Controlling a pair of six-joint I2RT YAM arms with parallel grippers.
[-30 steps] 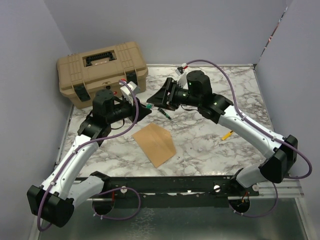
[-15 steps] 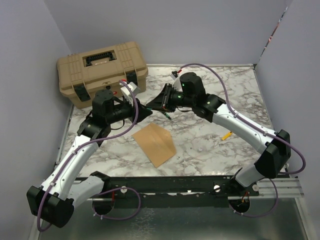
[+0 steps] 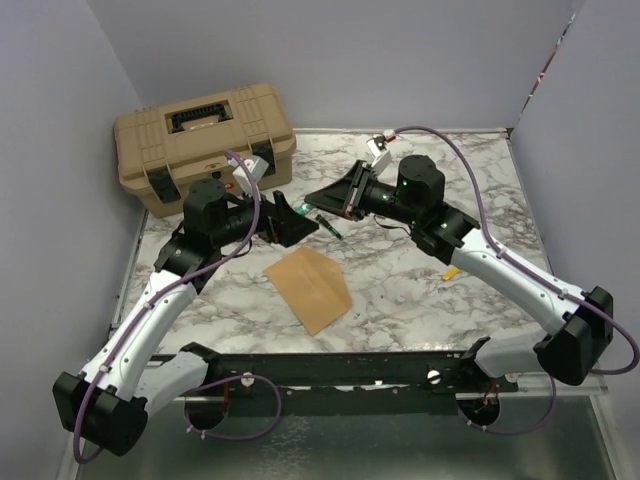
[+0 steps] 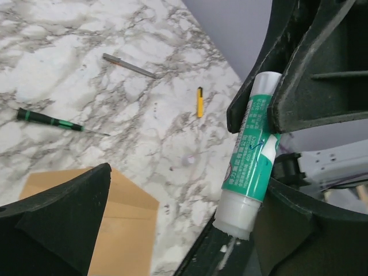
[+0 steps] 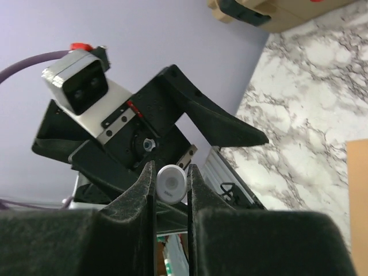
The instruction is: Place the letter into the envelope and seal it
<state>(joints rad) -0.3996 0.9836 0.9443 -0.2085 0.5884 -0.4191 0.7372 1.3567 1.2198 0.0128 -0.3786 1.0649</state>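
Glue stick (image 4: 250, 167) — clenched in right claw (image 3: 315, 198), left claw (image 3: 298, 222) released wide just beside it — envelope (image 3: 308, 288) flat on marble surface (image 3: 400, 290), six o'clock of both.

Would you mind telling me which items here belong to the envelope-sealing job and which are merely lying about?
For the job:
envelope
glue stick, gripped in the right jaws

Lying about:
tan toolbox
green screwdriver
small yellow tool
grey pen-like stick
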